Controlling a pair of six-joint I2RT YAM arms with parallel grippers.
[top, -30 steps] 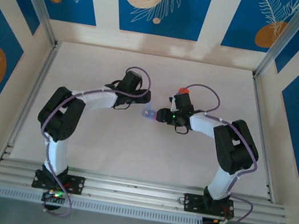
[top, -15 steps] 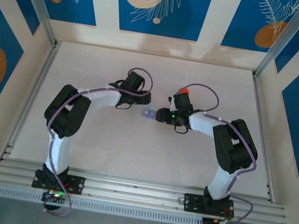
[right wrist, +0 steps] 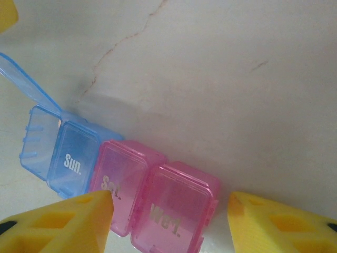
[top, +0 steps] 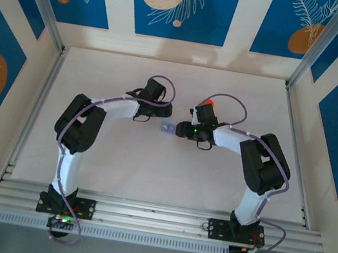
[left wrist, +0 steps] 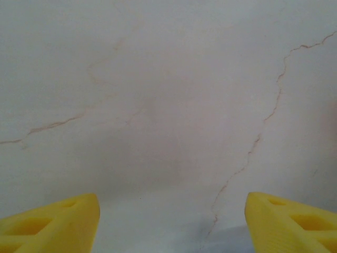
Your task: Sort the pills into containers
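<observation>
The pill-box strip point(top: 167, 127) lies on the table mid-way between the two grippers. In the right wrist view the strip point(right wrist: 126, 182) shows a blue section with its lid point(right wrist: 26, 79) flipped up, a shut blue "Sun." section, and two shut pink sections. My right gripper point(right wrist: 171, 216) is open, its yellow fingers straddling the pink end just above it. It sits right of the strip point(top: 180, 130) in the top view. My left gripper point(left wrist: 171, 221) is open over bare table, with nothing between its fingers, just up-left of the strip point(top: 159, 117).
A small orange rounded thing point(top: 207, 102) sits just behind the right wrist. The white marbled table point(top: 148, 169) is fenced by low walls and metal rails point(top: 34, 109). A yellow fingertip of the left gripper point(right wrist: 6, 13) pokes into the right wrist view's top-left corner.
The left arm's elbow has swung to the right and its wrist has edged closer to the strip. The right arm and the strip have held still.
</observation>
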